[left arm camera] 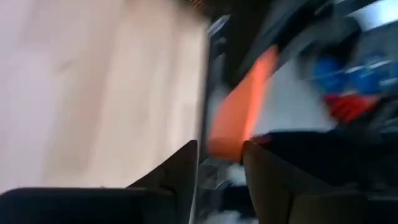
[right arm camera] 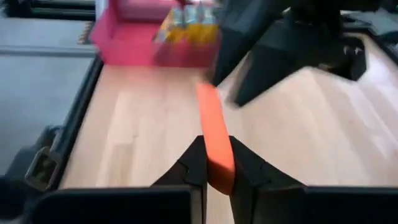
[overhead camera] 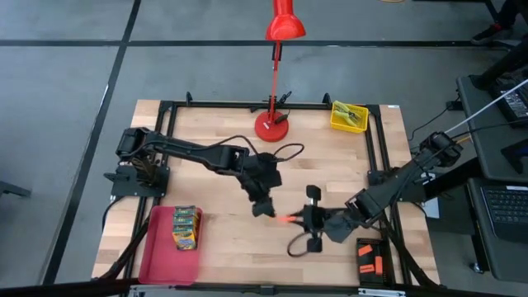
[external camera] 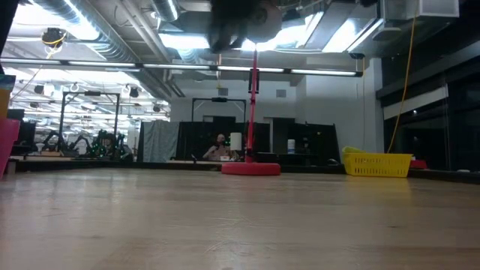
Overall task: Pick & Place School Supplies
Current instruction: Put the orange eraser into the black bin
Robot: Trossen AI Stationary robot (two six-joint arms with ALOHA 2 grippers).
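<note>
Wooden tabletop (overhead camera: 223, 190) mid-handover: right pincer (right arm camera: 214, 168) clamped on orange block (right arm camera: 214, 140), held above centre-front. Left pincer (left arm camera: 219, 163) parted around block's far end, not gripping. Crayon boxes (overhead camera: 186, 227) stacked in red tray (overhead camera: 161, 256), front-left.

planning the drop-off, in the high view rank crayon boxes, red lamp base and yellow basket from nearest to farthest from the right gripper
From the right gripper, its jaws shut on the orange piece:
1. Red lamp base, up at the table's far edge, near the middle.
2. Crayon boxes, out to the left on the red tray; almost level with the lamp base.
3. Yellow basket, in the far right corner.
</note>
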